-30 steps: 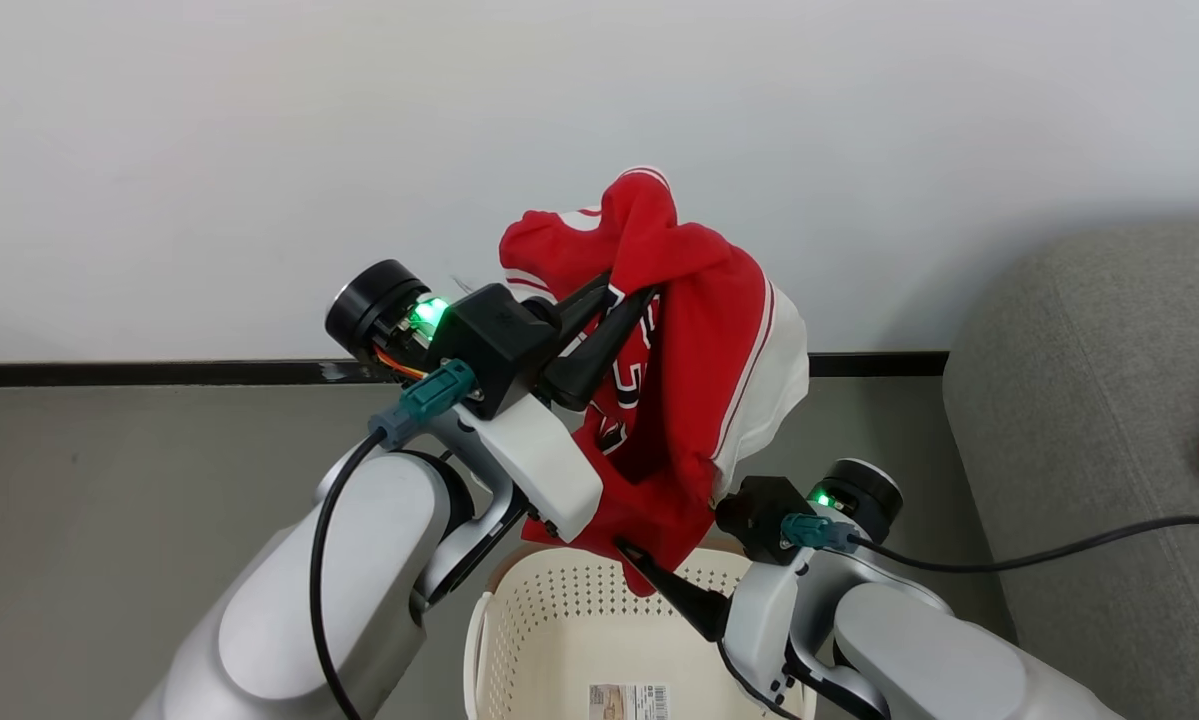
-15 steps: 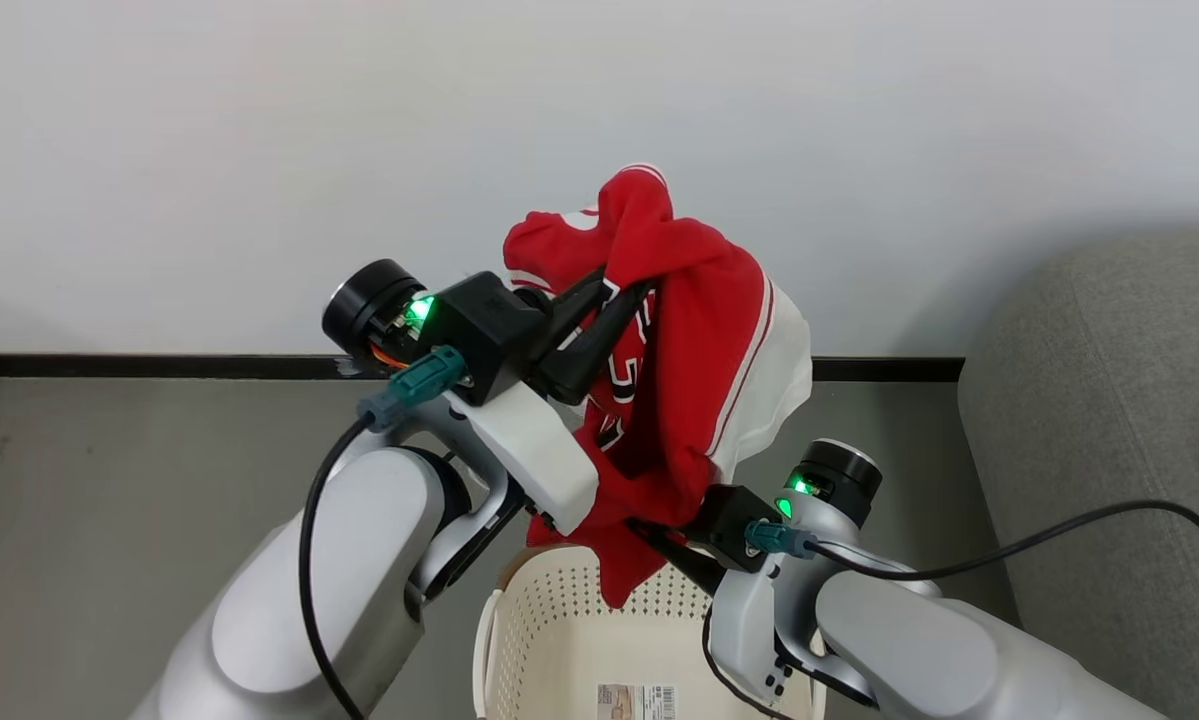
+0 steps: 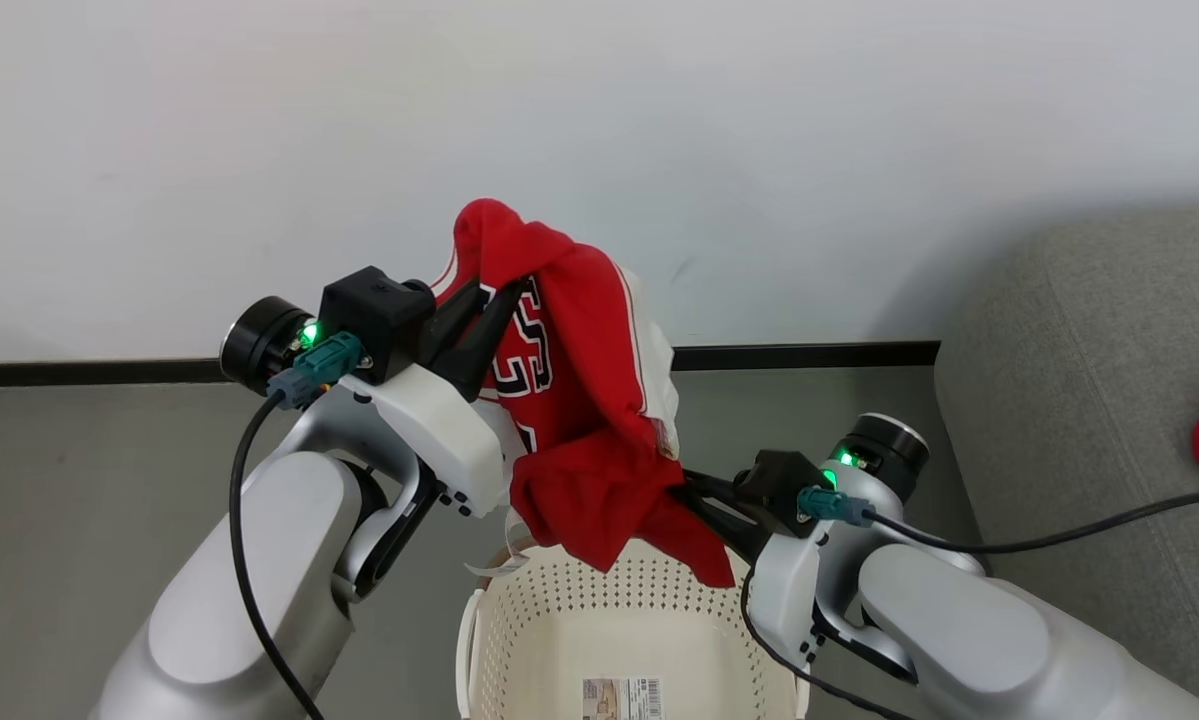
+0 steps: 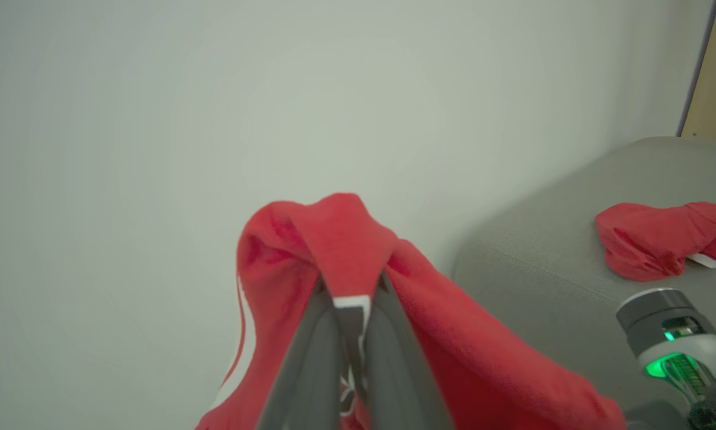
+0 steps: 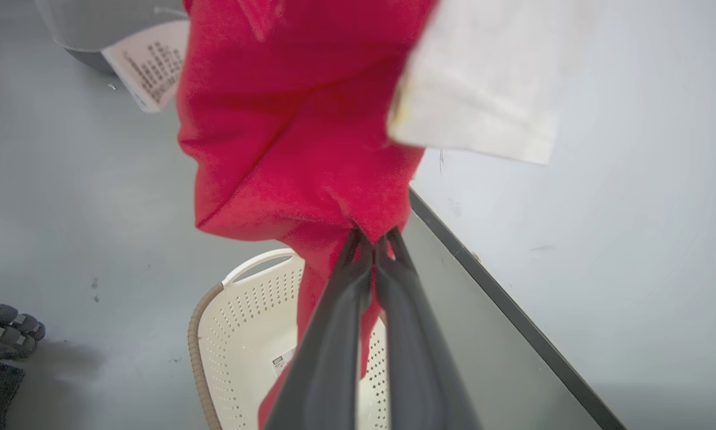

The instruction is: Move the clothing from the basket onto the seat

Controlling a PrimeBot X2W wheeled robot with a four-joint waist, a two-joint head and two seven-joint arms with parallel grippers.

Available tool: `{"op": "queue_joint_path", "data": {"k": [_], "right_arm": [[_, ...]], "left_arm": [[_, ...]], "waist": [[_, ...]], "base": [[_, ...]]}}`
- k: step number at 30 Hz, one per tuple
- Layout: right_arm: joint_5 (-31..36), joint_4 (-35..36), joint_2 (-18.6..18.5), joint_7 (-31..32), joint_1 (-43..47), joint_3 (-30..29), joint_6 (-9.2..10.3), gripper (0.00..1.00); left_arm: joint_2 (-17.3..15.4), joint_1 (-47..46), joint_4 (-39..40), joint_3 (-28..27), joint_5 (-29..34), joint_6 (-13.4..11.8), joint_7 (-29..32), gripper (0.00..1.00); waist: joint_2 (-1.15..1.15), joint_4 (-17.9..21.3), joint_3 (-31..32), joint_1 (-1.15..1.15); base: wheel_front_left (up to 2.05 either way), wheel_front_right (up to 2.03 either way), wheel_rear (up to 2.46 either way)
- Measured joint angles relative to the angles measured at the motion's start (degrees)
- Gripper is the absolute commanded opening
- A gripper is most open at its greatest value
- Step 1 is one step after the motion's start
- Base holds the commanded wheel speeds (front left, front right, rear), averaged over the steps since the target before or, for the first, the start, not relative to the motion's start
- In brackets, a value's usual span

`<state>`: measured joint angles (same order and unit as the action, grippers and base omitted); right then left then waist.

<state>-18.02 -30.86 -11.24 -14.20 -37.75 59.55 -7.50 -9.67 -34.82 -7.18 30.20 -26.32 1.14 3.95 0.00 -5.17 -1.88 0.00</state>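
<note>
Two grippers hold one garment.

Head view: my left gripper (image 3: 507,292) is clamped on the top fold of the red lettered jersey (image 3: 579,400), high above the basket (image 3: 559,640). My right gripper (image 3: 681,482) pinches the lower hem just above the basket's rim. The grey seat (image 3: 1079,400) stands right of the basket.

Left wrist view: the jaws are closed on red cloth, and a second red garment (image 4: 656,239) lies on the seat.

Right wrist view: the jaws meet on the hem, and a red tail hangs over the basket's opening.
</note>
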Motion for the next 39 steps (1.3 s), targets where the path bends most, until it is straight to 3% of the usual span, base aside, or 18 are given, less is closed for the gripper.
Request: {"op": "queue_joint_path", "data": {"k": [14, 16, 17, 18, 19, 20, 22, 28, 39], "right_arm": [[-0.7, 9.1, -1.8, -0.2, 2.6, -11.5, 0.0, 0.0], [-0.7, 10.0, -2.1, -0.2, 2.6, -13.2, 0.0, 0.0], [-0.7, 10.3, -2.3, -0.2, 2.7, -14.2, 0.0, 0.0], [-0.7, 10.6, -2.5, -0.2, 2.7, -14.9, 0.0, 0.0], [-0.7, 10.9, -2.8, -0.2, 2.8, -15.6, 0.0, 0.0], [-0.7, 11.3, -3.1, -0.2, 3.1, -16.5, 0.0, 0.0], [-0.7, 11.9, -3.3, -0.2, 3.7, -18.3, 0.0, 0.0], [-0.7, 15.1, -3.6, -0.3, 4.6, -26.8, 0.0, 0.0], [0.8, 19.8, -5.3, -0.3, 7.4, -36.1, 0.0, 0.0]], "left_arm": [[-0.4, 3.7, -1.9, -1.3, -2.6, -0.5, -1.8, 0.01], [-0.2, 4.1, -2.0, -1.1, -2.9, -0.2, -2.1, 0.27], [-0.1, 4.3, -1.9, -0.9, -2.9, -0.1, -2.3, 0.31], [-0.1, 4.5, -1.9, -0.7, -2.9, 0.2, -2.5, 0.43], [0.0, 4.8, -2.0, -0.5, -3.0, 0.6, -2.5, 0.71], [0.0, 5.1, -2.0, -0.3, -3.3, 0.7, -2.5, 0.9], [-0.1, 5.5, -2.2, 0.1, -3.4, 1.6, -2.5, 0.98], [0.2, 6.6, -2.1, 0.8, -5.3, 3.0, -3.8, 1.0], [0.1, 7.9, -1.7, 2.4, -5.9, 4.1, -5.1, 1.0]], "waist": [[0.0, 3.3, -1.3, 0.0], [0.0, 3.7, -1.5, 0.0], [0.0, 3.8, -1.5, 0.0], [0.0, 4.0, -1.6, 0.0], [0.0, 4.2, -1.7, 0.0], [0.0, 4.3, -1.7, 0.0], [0.0, 4.7, -1.8, 0.0], [0.0, 5.5, -1.7, 0.0], [0.0, 7.2, -1.0, 0.0]], "base": [[0.0, 0.0, 0.0], [0.0, 0.0, 0.0], [0.0, 0.0, 0.0], [0.0, 0.0, 0.0], [0.0, 0.0, 0.0], [0.0, 0.0, 0.0], [0.0, 0.0, 0.0], [0.0, 0.0, 0.0], [0.0, 0.0, 0.0]]}}
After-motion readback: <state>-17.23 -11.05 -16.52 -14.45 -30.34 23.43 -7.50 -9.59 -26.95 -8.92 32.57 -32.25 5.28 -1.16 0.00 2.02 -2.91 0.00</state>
